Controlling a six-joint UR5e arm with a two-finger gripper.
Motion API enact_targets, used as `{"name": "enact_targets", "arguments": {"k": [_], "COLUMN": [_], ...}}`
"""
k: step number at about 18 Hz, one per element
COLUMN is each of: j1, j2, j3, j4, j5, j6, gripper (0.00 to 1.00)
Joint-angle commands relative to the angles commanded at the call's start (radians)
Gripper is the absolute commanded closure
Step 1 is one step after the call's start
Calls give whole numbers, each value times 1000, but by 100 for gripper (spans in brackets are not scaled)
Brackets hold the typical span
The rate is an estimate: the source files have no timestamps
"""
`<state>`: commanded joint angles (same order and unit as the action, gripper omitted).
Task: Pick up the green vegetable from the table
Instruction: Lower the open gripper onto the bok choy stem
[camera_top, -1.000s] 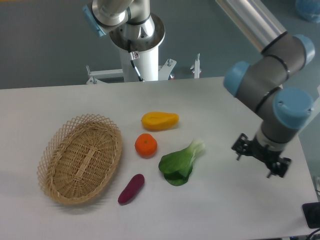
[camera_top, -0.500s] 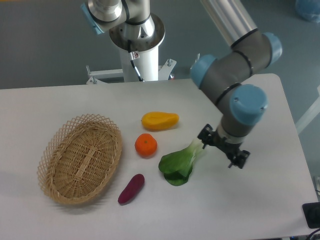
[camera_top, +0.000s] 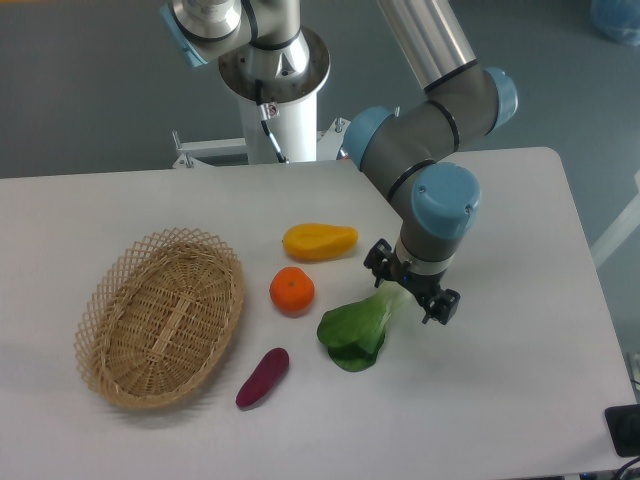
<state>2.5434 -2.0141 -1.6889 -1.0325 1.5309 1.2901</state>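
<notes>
Camera view: the gripper (camera_top: 411, 292) hangs above the green vegetable's (camera_top: 358, 328) pale stem on the table (camera_top: 500, 400). Its jaws stand apart, holding nothing.

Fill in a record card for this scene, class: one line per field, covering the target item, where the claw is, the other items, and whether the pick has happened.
target: green vegetable, lying on the table
claw: claw over the vegetable's pale stem end; open
other food: yellow-orange fruit, orange, purple piece
container: wicker basket, nothing in it
pick status: not yet lifted
</notes>
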Motion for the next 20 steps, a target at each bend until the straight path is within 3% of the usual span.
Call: {"name": "enact_targets", "arguments": {"k": [12,20], "j1": [-25,-37], "j2": [-25,-41], "j3": [-38,-48], "j4": [55,60], "j5": [54,66], "j6": [-31,-38], "gripper": [0,0]}}
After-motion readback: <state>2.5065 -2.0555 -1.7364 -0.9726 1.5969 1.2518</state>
